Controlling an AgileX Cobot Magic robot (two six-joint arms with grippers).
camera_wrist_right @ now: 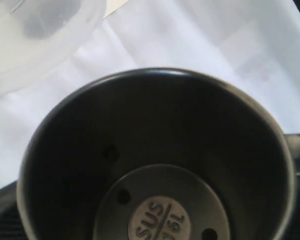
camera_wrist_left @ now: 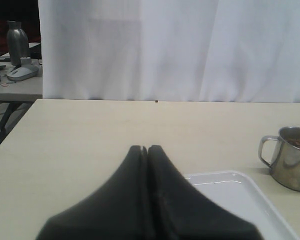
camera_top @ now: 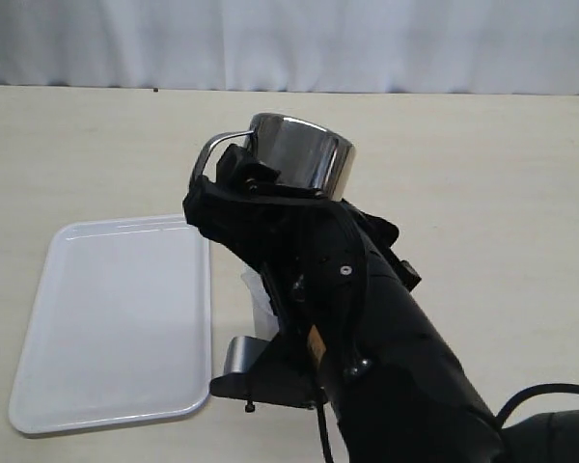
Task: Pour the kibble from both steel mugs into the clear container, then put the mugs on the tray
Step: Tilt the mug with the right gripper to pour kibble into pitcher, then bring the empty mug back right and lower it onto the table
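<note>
- Currently steel mug [camera_top: 304, 154] is clamped tipped in right fingers [camera_top: 239, 169], probably over clear container [camera_wrist_right: 35, 30].
- Left fingers [camera_wrist_left: 135, 170] pressed together, empty.
- Next: righted, then set on tray [camera_top: 116, 318].

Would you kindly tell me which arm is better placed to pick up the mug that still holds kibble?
Probably the left: its claw is empty, though shut, and the kibble mug stands in its view by the tray. The right claw holds the emptied mug.
</note>
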